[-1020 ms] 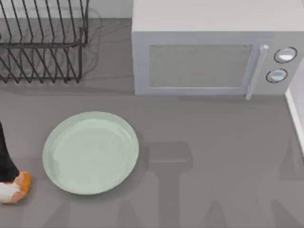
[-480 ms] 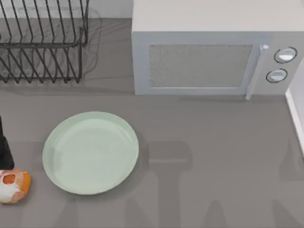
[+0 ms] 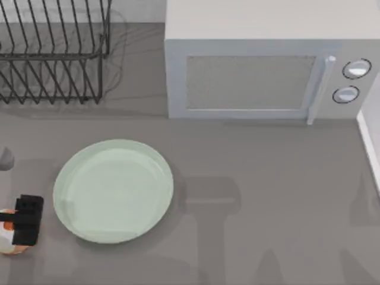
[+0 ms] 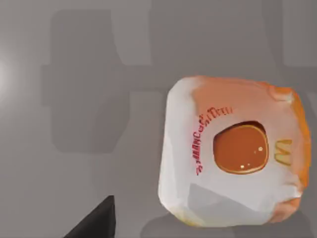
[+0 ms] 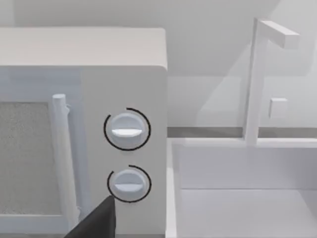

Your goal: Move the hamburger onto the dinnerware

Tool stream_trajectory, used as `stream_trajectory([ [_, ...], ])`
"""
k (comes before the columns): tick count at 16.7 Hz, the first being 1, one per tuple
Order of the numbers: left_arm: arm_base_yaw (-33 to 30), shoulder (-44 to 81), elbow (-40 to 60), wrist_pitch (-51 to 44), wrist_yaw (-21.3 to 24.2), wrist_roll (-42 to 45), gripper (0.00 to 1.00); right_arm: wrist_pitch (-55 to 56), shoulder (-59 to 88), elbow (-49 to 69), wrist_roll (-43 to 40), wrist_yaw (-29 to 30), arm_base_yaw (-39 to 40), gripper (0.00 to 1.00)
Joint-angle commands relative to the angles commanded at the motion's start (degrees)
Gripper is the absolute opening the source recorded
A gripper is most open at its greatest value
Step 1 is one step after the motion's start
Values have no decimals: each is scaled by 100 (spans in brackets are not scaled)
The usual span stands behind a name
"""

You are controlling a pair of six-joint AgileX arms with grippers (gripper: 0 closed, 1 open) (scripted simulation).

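The hamburger (image 3: 6, 237) is a small orange and white wrapped lump on the table at the far left, just left of the dinnerware. In the left wrist view the hamburger (image 4: 233, 153) lies on the grey table, its red-orange patch facing up. My left gripper (image 3: 27, 221) hovers over the hamburger and covers most of it from above. The dinnerware (image 3: 113, 190) is a large pale mint-green plate with a raised rim and nothing on it. My right arm is parked at the right, its wrist camera facing the microwave's knobs (image 5: 127, 130).
A black wire dish rack (image 3: 53, 53) stands at the back left. A grey microwave (image 3: 261, 71) fills the back middle and right. A white sink-like basin (image 5: 242, 198) sits beside the microwave at the far right.
My left gripper has come in from the left edge and now sits over the hamburger, hiding most of it. The hamburger and plate have not moved.
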Motion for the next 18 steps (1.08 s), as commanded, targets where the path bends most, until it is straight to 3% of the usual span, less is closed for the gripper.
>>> stream_trajectory([
  [7,-39,2187,1692,-1559,-30,261,100,0,0,0,0,0,0,100],
  [15,-25,2373,1877,-1620,-44,284,100,0,0,0,0,0,0,100],
  [18,-34,2592,1654,-1219,-45,300,100,0,0,0,0,0,0,100],
])
